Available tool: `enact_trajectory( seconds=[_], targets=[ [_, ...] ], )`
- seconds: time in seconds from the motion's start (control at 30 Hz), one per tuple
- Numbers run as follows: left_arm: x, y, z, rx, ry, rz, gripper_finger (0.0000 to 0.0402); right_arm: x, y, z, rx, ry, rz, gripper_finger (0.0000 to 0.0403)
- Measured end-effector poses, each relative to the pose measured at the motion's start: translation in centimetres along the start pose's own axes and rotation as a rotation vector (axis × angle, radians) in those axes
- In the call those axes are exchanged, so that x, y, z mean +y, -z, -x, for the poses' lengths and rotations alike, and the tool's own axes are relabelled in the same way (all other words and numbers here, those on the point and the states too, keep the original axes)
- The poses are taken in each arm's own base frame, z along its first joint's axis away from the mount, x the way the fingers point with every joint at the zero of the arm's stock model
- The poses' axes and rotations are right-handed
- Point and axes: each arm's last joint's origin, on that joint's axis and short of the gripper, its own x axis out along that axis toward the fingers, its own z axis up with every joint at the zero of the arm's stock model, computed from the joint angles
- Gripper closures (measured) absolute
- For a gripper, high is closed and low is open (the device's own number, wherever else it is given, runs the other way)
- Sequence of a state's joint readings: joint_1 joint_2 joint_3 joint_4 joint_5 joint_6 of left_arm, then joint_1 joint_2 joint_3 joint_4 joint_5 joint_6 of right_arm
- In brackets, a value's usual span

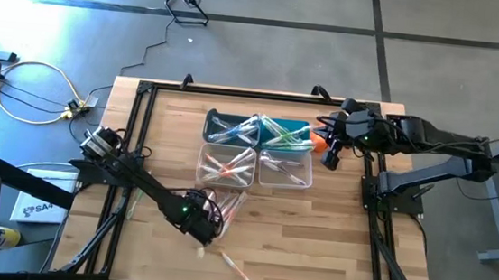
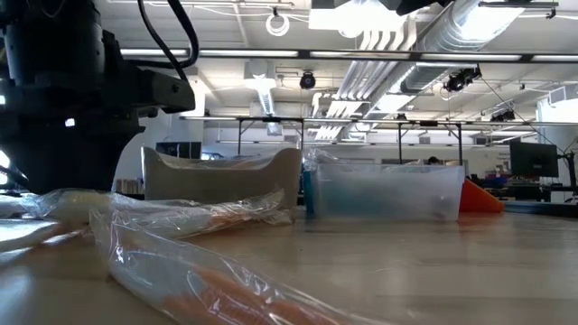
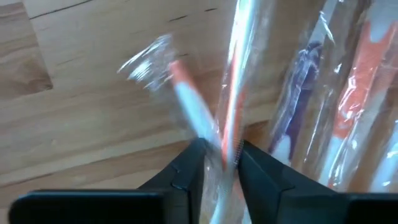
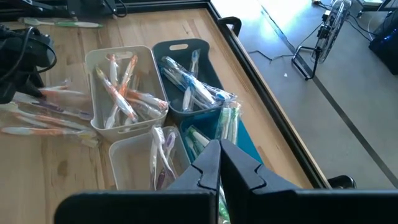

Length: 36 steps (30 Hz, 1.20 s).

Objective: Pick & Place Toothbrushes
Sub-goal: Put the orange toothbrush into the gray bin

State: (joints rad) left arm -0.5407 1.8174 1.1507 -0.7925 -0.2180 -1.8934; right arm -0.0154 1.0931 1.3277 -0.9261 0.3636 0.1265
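Note:
A loose heap of wrapped toothbrushes (image 1: pixel 224 203) lies on the wooden table in front of the bins. My left gripper (image 3: pixel 222 149) points down into the heap's near end (image 1: pixel 204 229), its fingers closed in on an orange-and-white toothbrush (image 3: pixel 233 93). A second orange-and-white toothbrush (image 3: pixel 186 99) crosses that one just ahead of the fingers. My right gripper (image 4: pixel 219 163) (image 1: pixel 330 156) hangs shut and holds nothing, raised above the right side of the bins. My left gripper pinches the wrapped orange-and-white toothbrush's handle (image 3: pixel 229 134) between its two fingers. The fingers come from above, pointing down, and lie across the handle. The toothbrush lies on the table among the others. Whether the crossing toothbrush is also caught, I cannot tell.
Four small bins stand mid-table: two dark ones (image 1: pixel 233 125) (image 1: pixel 288 132) behind, two clear ones (image 1: pixel 227 163) (image 1: pixel 285 168) in front, all with toothbrushes inside. An orange cloth (image 1: pixel 320 143) lies right of them. One wrapped toothbrush (image 1: pixel 240 273) lies alone near the table's front edge.

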Motion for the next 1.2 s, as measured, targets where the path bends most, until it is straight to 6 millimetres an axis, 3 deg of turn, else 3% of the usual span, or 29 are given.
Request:
enact_trajectory(
  seconds=[0.37, 0.73, 0.97, 1.2],
  targets=[
    [-0.3, -0.1, 0.2, 0.035, 0.0, 0.001, 0.0366, 0.0, 0.1, 0.0, 0.008, 0.001, 0.003, 0.04],
    [-0.8, -0.5, 3.1, 0.01, -0.113, -0.044, 0.0367, 0.0, 0.1, 0.0, 0.007, 0.001, 0.003, 0.04],
    [-0.7, -0.6, 3.1, -0.016, -0.116, -0.048, 0.0366, 0.0, 0.1, 0.0, 0.006, 0.001, 0.002, 0.04],
    [-0.2, -0.6, 1.7, -0.043, -0.091, -0.043, 0.0366, 0.0, 0.1, 0.0, 0.006, 0.001, 0.002, 0.04]
  ],
)
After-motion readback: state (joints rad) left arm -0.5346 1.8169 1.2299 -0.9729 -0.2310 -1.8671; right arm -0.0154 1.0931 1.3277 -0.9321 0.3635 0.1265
